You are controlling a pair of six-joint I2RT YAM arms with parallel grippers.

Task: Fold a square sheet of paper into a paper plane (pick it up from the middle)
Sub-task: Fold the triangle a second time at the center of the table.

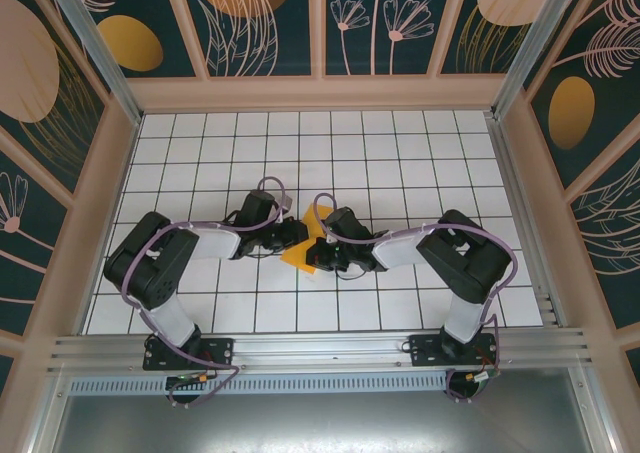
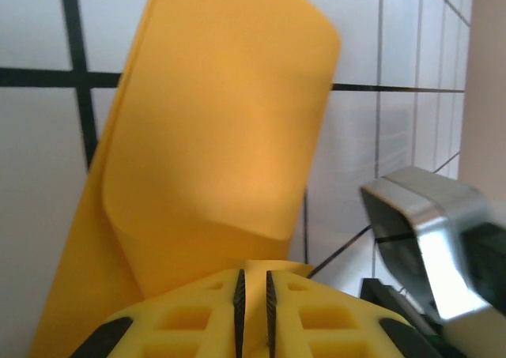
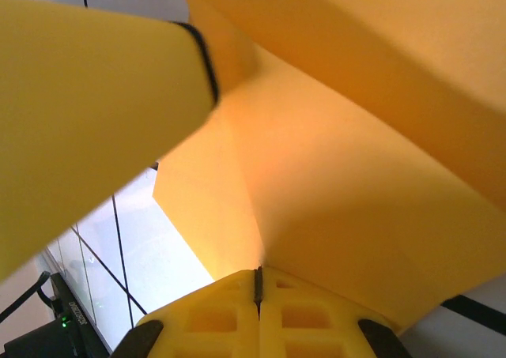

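Midway between the side edges of the tabletop (image 1: 400,153), your right gripper (image 3: 258,285) pinched the creased square sheet of paper (image 3: 340,184); your left gripper (image 2: 253,303) stood a crack apart beside it

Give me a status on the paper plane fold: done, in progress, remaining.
Done: the paper is already creased, with a flap folded over in the left wrist view. In hand: the right gripper is shut on a crease; the left gripper sits at the paper's edge, fingers a slit apart, grip unclear. Still to do: no sharp-tipped dart yet, so more folds remain.
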